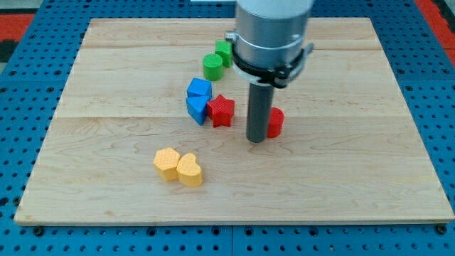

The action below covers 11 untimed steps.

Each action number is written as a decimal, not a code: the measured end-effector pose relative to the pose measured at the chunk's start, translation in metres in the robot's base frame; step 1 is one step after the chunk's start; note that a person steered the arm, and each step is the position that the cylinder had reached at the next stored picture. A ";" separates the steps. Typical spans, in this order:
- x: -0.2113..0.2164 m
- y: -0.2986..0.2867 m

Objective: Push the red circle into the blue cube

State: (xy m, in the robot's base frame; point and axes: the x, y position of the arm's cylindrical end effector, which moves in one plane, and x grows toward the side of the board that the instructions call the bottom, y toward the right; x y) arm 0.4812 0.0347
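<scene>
The red circle [275, 122] lies right of the board's middle, partly hidden behind my rod. My tip [257, 140] rests on the board touching or almost touching the circle's left side. The blue cube [197, 109] sits to the left, with a second blue block [200, 89] just below it. A red star [221, 110] lies against the blue cube's right side, between the cube and my tip.
A green cylinder [212, 67] and another green block [224, 52] sit near the view's top, beside the arm's body. A yellow hexagon-like block [167, 163] and a yellow heart [190, 170] lie together at lower left. The wooden board [106, 142] ends at a blue pegboard surround.
</scene>
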 end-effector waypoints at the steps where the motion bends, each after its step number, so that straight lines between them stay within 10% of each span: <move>1: 0.000 0.005; 7: -0.084 0.120; 11: -0.094 -0.030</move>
